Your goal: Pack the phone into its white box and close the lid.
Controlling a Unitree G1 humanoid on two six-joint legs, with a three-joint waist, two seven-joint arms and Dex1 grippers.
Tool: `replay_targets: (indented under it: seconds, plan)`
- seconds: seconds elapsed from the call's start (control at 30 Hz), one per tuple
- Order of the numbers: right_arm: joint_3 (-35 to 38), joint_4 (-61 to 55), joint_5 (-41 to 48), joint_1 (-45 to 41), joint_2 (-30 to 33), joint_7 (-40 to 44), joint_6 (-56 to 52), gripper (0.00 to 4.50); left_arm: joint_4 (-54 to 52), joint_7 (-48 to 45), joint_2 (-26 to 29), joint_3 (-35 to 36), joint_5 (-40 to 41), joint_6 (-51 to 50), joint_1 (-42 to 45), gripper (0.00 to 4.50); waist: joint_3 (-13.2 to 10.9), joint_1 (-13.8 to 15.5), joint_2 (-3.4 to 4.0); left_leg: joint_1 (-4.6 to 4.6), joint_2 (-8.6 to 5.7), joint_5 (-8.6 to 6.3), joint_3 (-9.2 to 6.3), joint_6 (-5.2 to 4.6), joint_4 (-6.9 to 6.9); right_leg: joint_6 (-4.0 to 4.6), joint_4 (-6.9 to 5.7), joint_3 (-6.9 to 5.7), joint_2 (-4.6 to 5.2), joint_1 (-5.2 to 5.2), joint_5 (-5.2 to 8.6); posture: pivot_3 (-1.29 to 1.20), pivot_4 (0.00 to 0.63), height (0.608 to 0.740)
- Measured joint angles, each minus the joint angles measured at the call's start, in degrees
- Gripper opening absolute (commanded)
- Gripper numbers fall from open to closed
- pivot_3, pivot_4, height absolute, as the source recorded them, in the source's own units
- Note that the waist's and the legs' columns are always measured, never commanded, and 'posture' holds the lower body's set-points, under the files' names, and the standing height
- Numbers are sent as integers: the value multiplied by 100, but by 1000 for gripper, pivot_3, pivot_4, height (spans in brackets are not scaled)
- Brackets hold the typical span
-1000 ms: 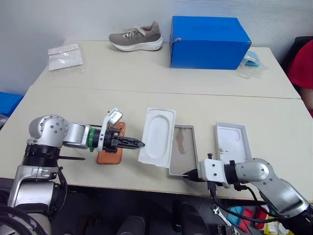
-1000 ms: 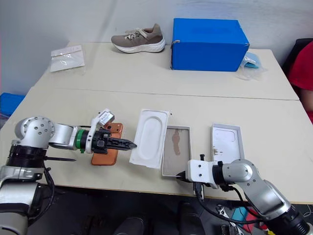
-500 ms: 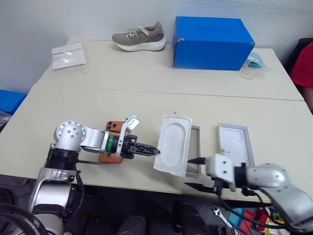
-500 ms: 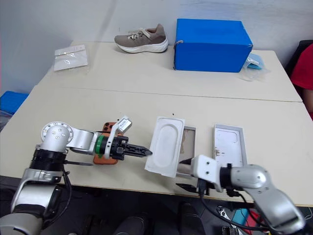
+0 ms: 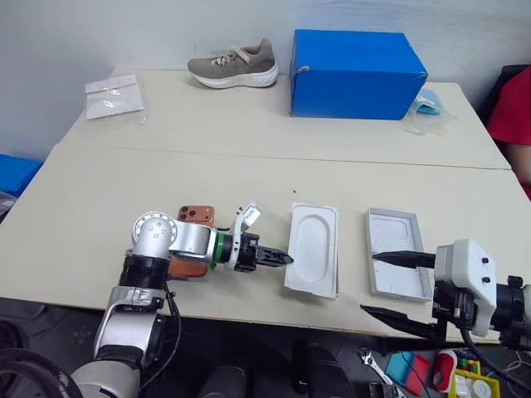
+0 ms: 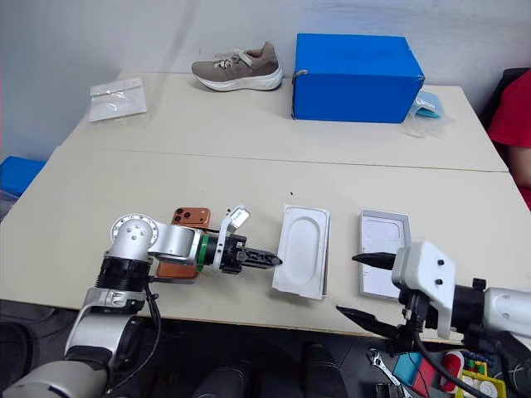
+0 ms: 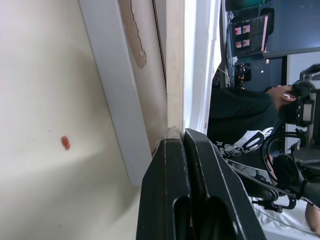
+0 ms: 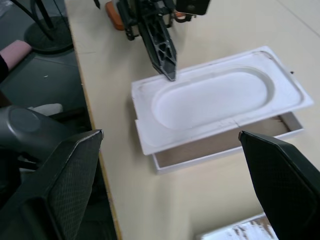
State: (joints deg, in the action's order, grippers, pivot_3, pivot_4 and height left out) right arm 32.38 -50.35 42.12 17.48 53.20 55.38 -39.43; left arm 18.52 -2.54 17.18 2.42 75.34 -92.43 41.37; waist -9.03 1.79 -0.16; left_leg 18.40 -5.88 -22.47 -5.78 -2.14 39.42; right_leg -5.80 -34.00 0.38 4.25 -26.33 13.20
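One phone [image 5: 193, 217], one white box [image 8: 235, 145], one lid [image 5: 397, 264], one insert [image 5: 313, 259] (covering most of the box). Left gripper [image 5: 286, 259], closed, holds the insert's edge; its arm hides half the phone. Right gripper [image 5: 392, 284] gapes empty.

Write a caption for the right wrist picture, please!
Closed left gripper holds the white insert over the white box.

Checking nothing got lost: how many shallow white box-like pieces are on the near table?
3: the insert held over the white box, whose edge peeks out beneath, and the lid apart to the right. Anything under the insert is hidden.
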Motion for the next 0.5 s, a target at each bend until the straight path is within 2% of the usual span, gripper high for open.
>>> replay_targets:
  seconds: [0.5]
  plan:
    - [-103, -40, 65, -63, -3, -443, 57, 4427, 269, 114, -434, 349, -488, 0, 151, 0, 0, 61, -1, 1, -1, 0, 0, 1, 1, 0, 2, -1, 1, -1, 0, 0, 150, 740]
